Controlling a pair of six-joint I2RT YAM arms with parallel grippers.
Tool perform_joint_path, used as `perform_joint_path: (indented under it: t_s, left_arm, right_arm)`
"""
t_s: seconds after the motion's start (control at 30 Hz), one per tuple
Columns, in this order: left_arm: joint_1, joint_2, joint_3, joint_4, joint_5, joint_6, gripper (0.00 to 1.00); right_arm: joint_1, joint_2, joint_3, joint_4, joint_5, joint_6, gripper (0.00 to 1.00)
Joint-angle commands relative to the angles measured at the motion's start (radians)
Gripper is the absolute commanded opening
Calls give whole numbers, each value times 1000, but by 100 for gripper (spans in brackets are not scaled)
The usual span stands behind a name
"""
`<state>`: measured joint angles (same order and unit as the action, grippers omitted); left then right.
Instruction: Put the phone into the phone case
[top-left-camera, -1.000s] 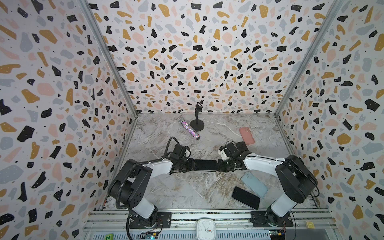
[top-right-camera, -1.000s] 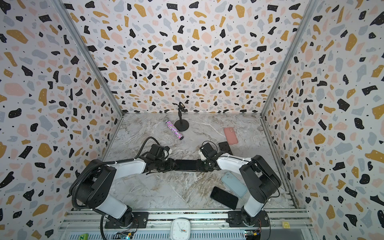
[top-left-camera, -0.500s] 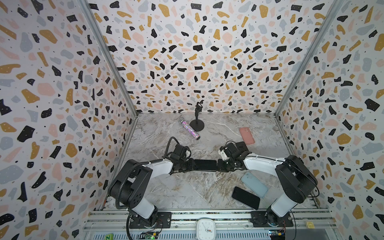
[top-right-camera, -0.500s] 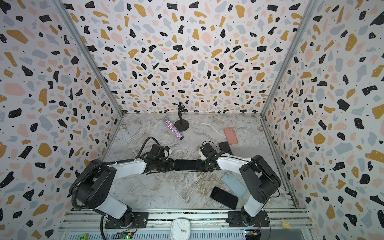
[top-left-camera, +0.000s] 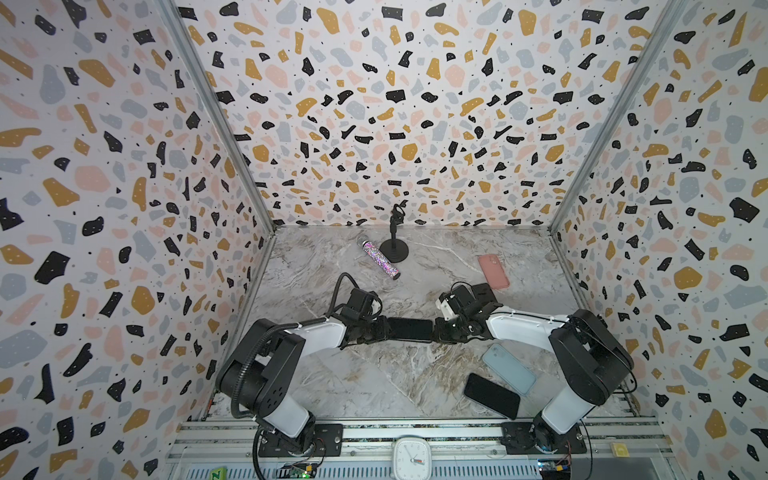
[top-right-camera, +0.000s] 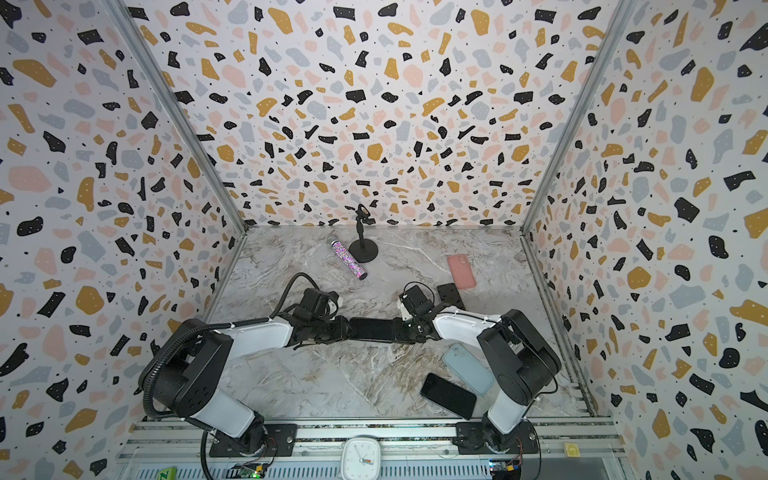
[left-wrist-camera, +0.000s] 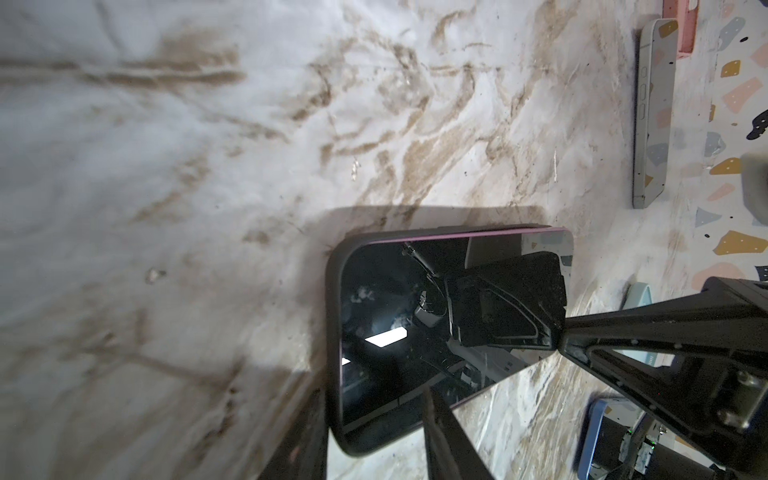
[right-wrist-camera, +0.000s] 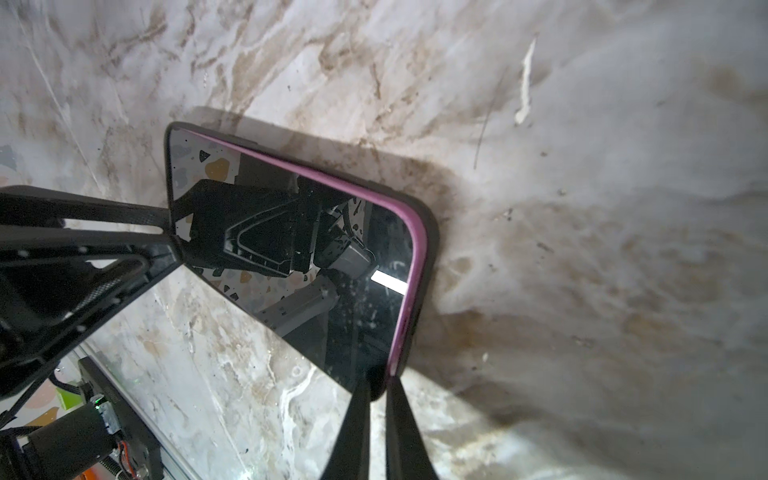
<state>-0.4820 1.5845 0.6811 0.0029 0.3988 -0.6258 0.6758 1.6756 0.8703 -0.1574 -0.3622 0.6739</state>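
Lying long-axis left-right, phone (top-left-camera: 409, 329), seemingly level.

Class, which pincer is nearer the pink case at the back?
Right. The right pincer is just front-left of the pink case; the left pincer is farther left, across the phone.

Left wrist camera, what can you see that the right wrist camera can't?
Only the left wrist view shows another phone lying flat, a pink case beside it and a pale blue case. Only the right wrist view shows the small board with orange wires near the left arm's base. Both show the purple-edged phone sitting in its dark case, with the left gripper and right gripper at opposite ends.
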Motion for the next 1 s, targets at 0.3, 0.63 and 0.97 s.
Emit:
perform_joint_path:
  t_s: [0.3,0.63,0.97]
  left_arm:
    - [-46,23,-25,74,98,-15,36]
    - [-2,-32,-27,-11,51,38,52]
    - [5,-111,-79,-27,59,28,63]
  right_arm:
    - [79,104,-18,89,-86,-7,10]
    - [35,-70,74,-105,28,-117,20]
    - [-32,21,220,-127,57,-307,42]
